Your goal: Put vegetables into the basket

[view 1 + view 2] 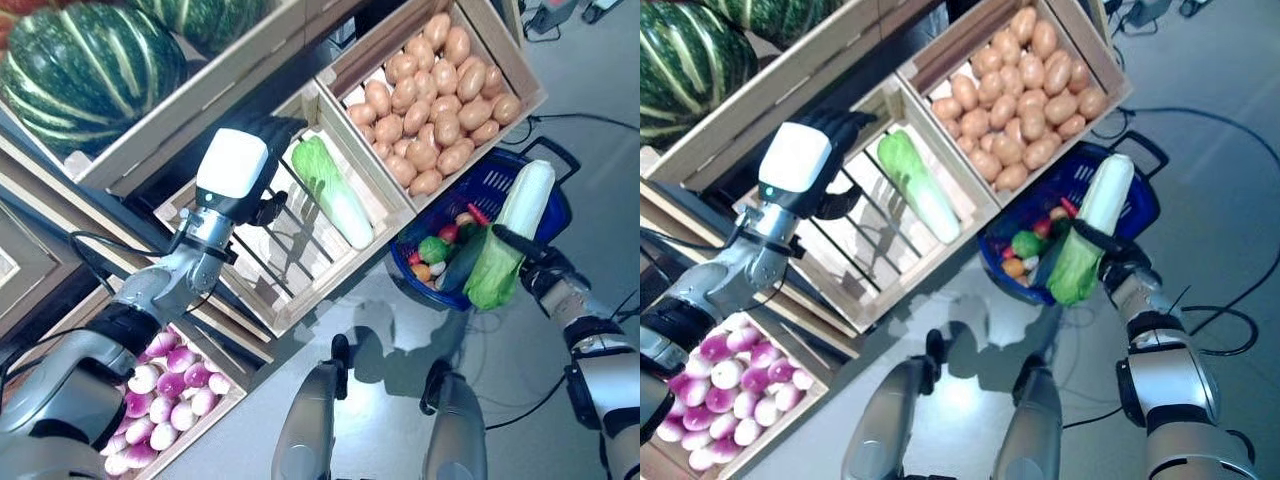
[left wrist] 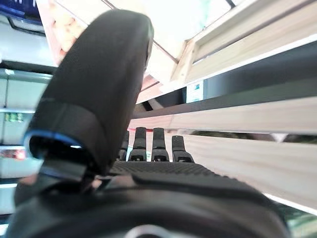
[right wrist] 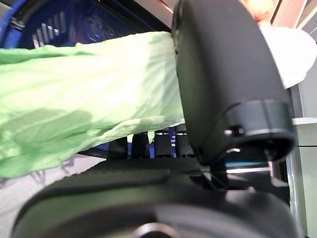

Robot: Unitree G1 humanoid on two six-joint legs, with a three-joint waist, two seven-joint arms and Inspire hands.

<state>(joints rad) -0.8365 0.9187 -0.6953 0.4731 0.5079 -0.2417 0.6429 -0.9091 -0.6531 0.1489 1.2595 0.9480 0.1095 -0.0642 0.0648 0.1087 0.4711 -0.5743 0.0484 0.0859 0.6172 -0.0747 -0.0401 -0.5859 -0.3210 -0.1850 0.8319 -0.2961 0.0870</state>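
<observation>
My right hand [image 1: 532, 264] is shut on a napa cabbage [image 1: 512, 232], white stem up and green leaves hanging. It hangs over the near right edge of the blue basket [image 1: 482, 186] on the floor. The right wrist view shows the thumb [image 3: 223, 79] pressed on the cabbage leaves [image 3: 89, 114]. A second napa cabbage [image 1: 332, 192] lies in the slatted wooden crate [image 1: 290, 300]. My left hand [image 1: 235, 170] hovers open at that crate's upper left corner, apart from the cabbage, with its fingers [image 2: 153, 144] straight toward a wooden slat.
The basket holds a green pepper [image 1: 434, 249], a cucumber [image 1: 462, 262] and other small vegetables. A crate of potatoes [image 1: 435, 90] stands above the basket. Striped green pumpkins [image 1: 90, 65] sit at the upper left, purple-white turnips [image 1: 170, 385] at the lower left.
</observation>
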